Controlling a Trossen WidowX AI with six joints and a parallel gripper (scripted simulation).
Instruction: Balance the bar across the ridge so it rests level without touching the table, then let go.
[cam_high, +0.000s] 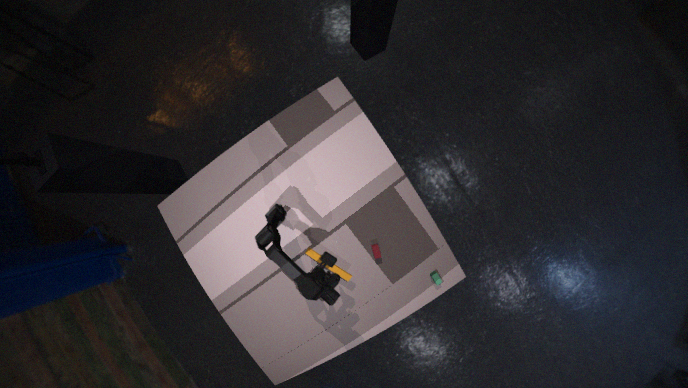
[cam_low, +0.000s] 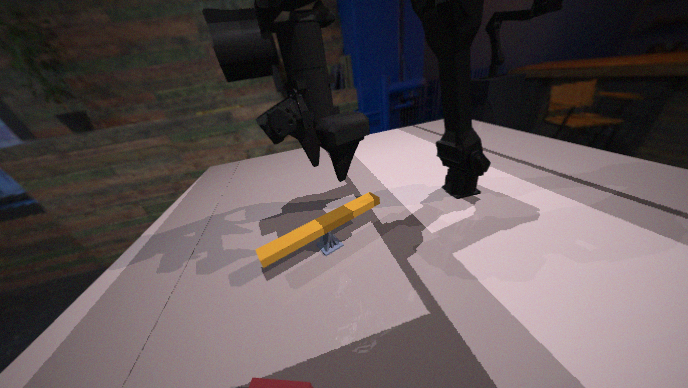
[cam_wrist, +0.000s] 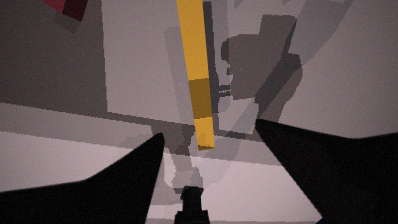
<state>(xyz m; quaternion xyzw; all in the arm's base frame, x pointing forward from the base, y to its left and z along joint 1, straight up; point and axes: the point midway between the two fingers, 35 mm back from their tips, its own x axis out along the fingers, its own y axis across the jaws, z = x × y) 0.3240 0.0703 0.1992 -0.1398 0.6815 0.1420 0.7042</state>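
Observation:
A yellow bar (cam_low: 316, 229) (cam_wrist: 196, 70) (cam_high: 341, 272) rests across a small blue-grey ridge (cam_low: 329, 244) on the table (cam_low: 550, 280). In the exterior view the bar rests about level, with both ends clear of the table. My gripper (cam_low: 329, 161) (cam_wrist: 210, 130) is open and empty. It hangs well above the bar's far end, with both dark fingers spread wide apart in the wrist view. In the top view the arm covers part of the bar.
A red block (cam_high: 376, 251) (cam_wrist: 64, 7) (cam_low: 280, 383) lies on the table beyond the bar. A green block (cam_high: 436, 278) sits near the table's corner. The arm's base (cam_low: 462, 170) stands behind the ridge.

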